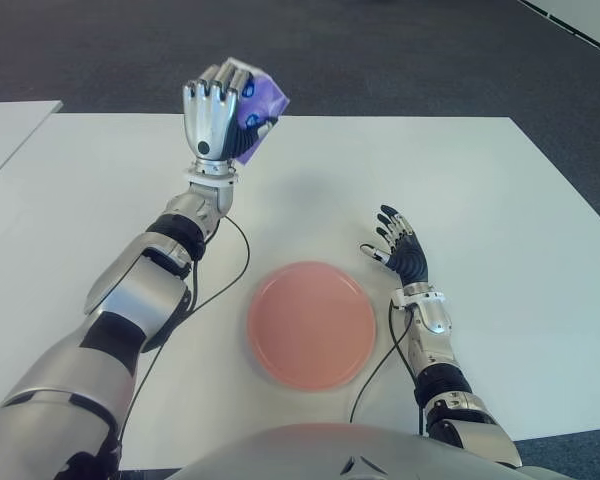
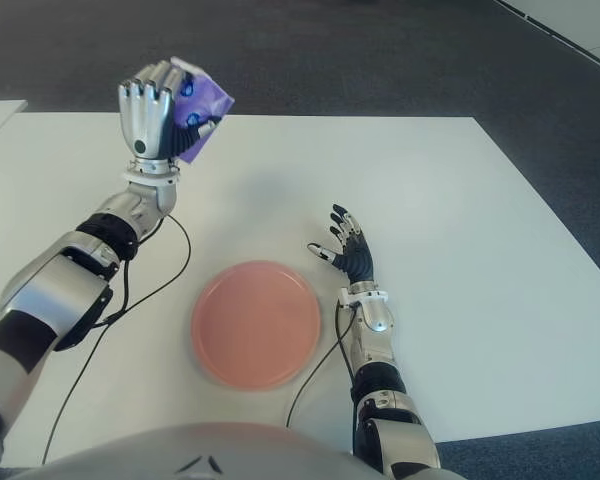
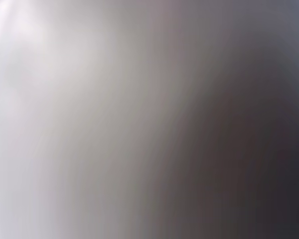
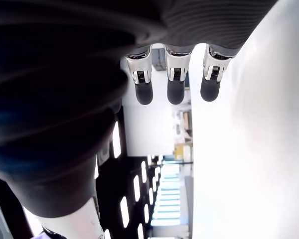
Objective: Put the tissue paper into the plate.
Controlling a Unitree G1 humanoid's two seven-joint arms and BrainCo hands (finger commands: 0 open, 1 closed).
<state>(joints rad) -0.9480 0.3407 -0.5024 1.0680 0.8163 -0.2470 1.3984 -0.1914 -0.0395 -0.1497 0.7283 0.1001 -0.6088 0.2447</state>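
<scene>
left hand point(image 1: 218, 112) clamped on tissue pack point(image 1: 260, 105), far-left | right hand point(image 1: 398, 245) fingers apart, right of plate point(image 1: 311, 325) | risk: releasing early, pack misses plate

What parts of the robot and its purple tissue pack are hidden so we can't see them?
- Tissue pack: mostly covered by the left hand gripping it in both eye views; its print cannot be read.
- Left wrist view: only a grey blur, so neither the hand nor the pack shows there.
- Right hand, beside the pink plate on its right: the right wrist view shows just three fingertips; the dark hand body hides the rest.
</scene>
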